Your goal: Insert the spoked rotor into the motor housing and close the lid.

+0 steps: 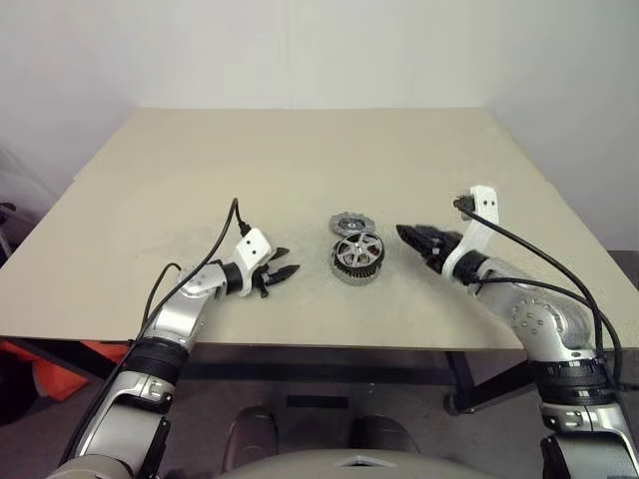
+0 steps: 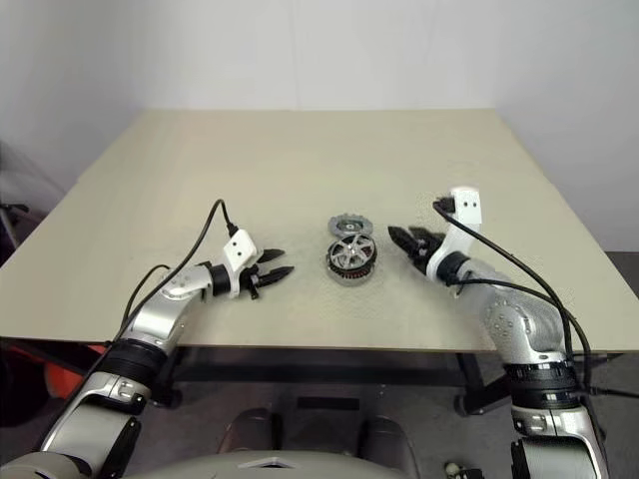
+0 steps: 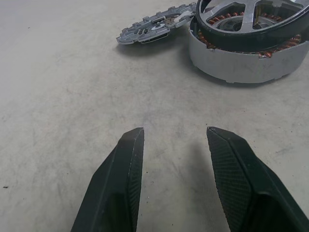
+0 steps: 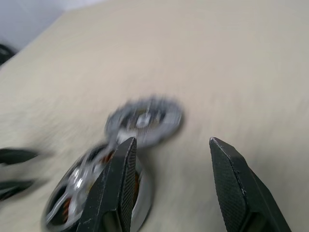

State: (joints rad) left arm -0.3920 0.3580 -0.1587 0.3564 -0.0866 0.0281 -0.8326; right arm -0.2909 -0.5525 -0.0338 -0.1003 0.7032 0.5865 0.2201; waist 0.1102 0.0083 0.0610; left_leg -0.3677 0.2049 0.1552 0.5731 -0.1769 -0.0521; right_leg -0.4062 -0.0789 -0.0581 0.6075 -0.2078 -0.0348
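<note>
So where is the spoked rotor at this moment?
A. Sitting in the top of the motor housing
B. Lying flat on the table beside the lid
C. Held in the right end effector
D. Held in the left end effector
A: the spoked rotor sits in the top of the motor housing, over the copper windings, while the lid lies on the table against the housing and both end effectors are open and empty.

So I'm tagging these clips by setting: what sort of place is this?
Probably a lab or workshop test bench, not a home: a bare beige table against a plain white wall, with only motor parts on it, a motor housing holding a spoked rotor, and a notched lid.
</note>
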